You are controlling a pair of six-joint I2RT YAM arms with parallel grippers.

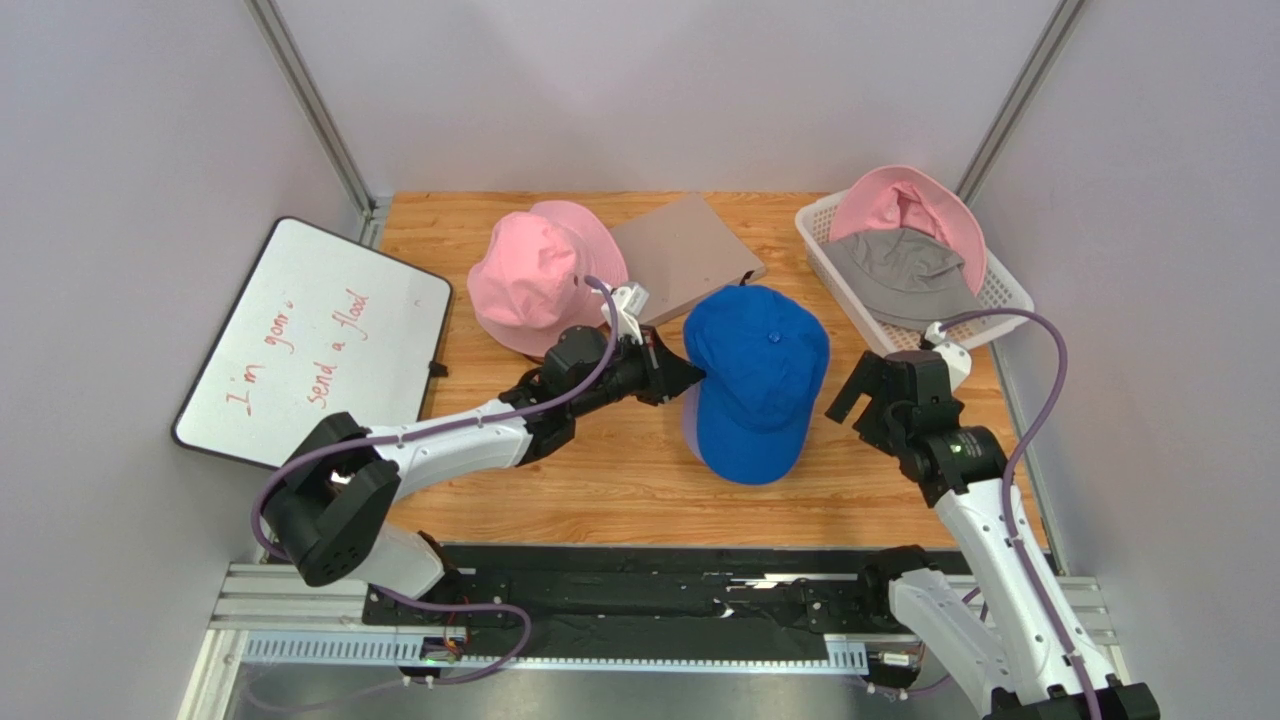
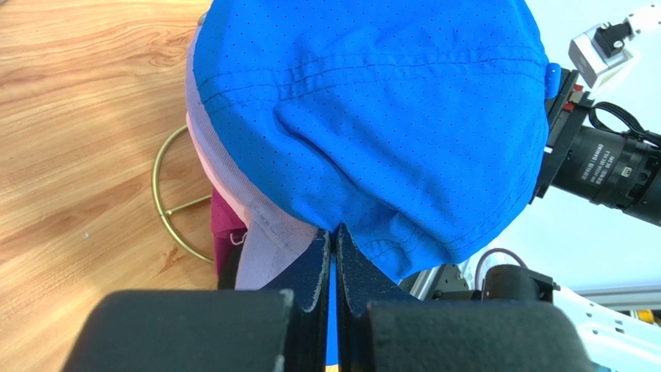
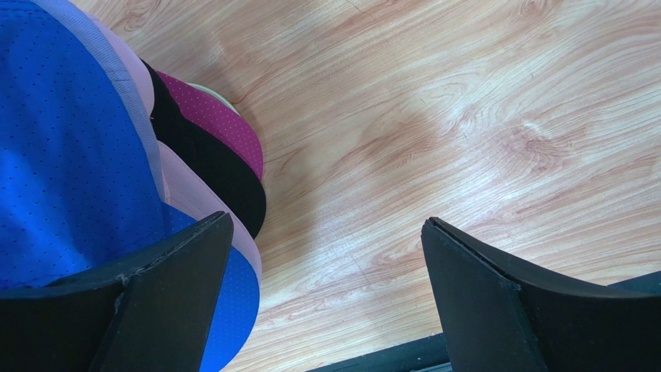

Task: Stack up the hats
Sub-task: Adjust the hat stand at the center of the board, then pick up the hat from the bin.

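While the wooden table [image 1: 601, 495] fills the scene, your blue cap [image 1: 756, 383] sits near its middle. It is a perforated baseball cap with stitched seams, and it tops a stack. Beneath it peek a lavender cap [image 2: 260, 240], a black cap [image 3: 209, 167] and a magenta cap [image 3: 221, 124], all above a gold wire ring [image 2: 154, 190]. To the stack's left and farther back lies a pink bucket hat [image 1: 534, 278], crown up, touching a flat tan piece [image 1: 684, 248]. At the far right corner, the white mesh basket [image 1: 824, 240] holds a second pink hat [image 1: 917, 203] with a grey hat [image 1: 894, 270] lying on its near side. Your left gripper [image 1: 679, 375] is pinched closed on the blue cap's lower left edge, a sliver of blue showing between its fingers [image 2: 314, 263]. Your right gripper [image 1: 860, 393] stands spread wide and empty just right of the stack, over bare wood.
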